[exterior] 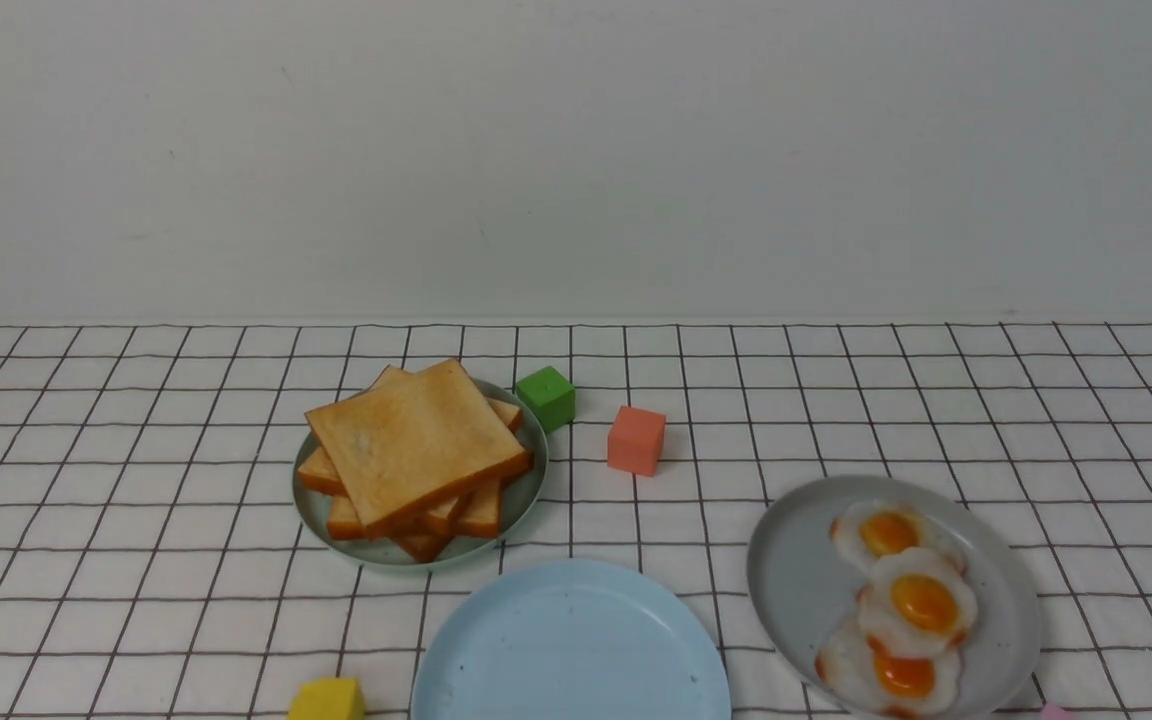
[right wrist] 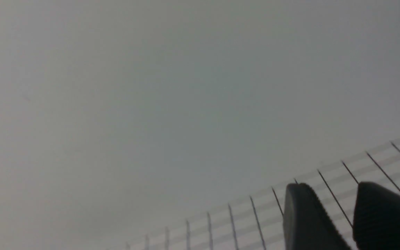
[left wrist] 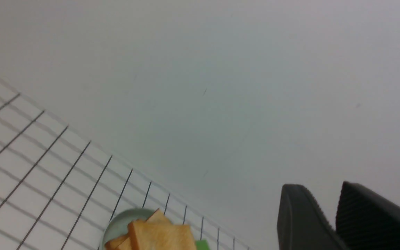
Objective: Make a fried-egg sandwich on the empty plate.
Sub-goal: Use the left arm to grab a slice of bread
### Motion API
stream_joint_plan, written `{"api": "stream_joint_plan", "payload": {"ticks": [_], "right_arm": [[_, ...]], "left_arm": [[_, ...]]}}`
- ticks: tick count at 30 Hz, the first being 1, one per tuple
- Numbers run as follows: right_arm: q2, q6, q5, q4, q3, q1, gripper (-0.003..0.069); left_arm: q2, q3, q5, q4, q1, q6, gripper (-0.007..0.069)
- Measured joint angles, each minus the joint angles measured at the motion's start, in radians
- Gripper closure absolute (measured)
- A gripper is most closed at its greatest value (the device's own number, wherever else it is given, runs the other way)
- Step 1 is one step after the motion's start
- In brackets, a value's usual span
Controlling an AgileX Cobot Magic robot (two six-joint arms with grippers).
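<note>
A checked tablecloth [exterior: 936, 400] is covering the whole table in front of me. The blue plate [exterior: 536, 660] is lying bare at the near edge, in the middle, close to the two other plates. To its right, a grey plate [exterior: 796, 590] is carrying three fried eggs [exterior: 924, 602], overlapping in a row. Farther back on the left, a green plate [exterior: 316, 505] is holding a pile of toast [exterior: 416, 440], its slices fanning out. A green cube [exterior: 546, 398] is sitting just beside that plate's far rim. An orange cube [exterior: 636, 439] is standing near it, and a yellow cube [exterior: 328, 700] is sitting left of the blue plate. I am keeping my left gripper [left wrist: 321, 189] slightly spread, pinching nothing. My right gripper [right wrist: 335, 189] is gaping the same way, with the cloth showing through the gap.
</note>
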Motion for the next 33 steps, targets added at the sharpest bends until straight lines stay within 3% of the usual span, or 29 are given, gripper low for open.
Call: {"api": "stream_joint_plan", "payload": {"ticks": [7,15,18,24,25,28,33], "right_arm": [[0.196,-0.056,0.160,0.062,-0.033,0.000,0.0419],[0.223,-0.061,0.208,0.103,-0.034,0.065,0.0419],[0.234,-0.101,0.228,0.112,-0.037,0.114,0.0419],[0.280,-0.403,0.345,0.321,-0.039,0.233,0.0419],[0.280,-0.403,0.345,0.329,-0.039,0.233,0.0419],[0.302,-0.549,0.386,0.427,-0.039,0.269,0.0417],[0.310,-0.632,0.378,0.476,-0.039,0.274,0.0411]], "left_arm": [[0.195,-0.005,0.041,0.068,-0.100,0.020,0.0433],[0.473,-0.012,0.082,-0.024,-0.114,0.091,0.0429],[0.613,-0.056,0.098,-0.137,-0.114,0.198,0.0429],[0.823,-0.216,0.223,-0.385,-0.065,0.478,0.0428],[0.837,-0.231,0.230,-0.406,-0.055,0.499,0.0428],[0.948,-0.360,0.388,-0.582,0.053,0.672,0.0428],[1.062,-0.451,0.524,-0.724,0.164,0.902,0.0408]]}}
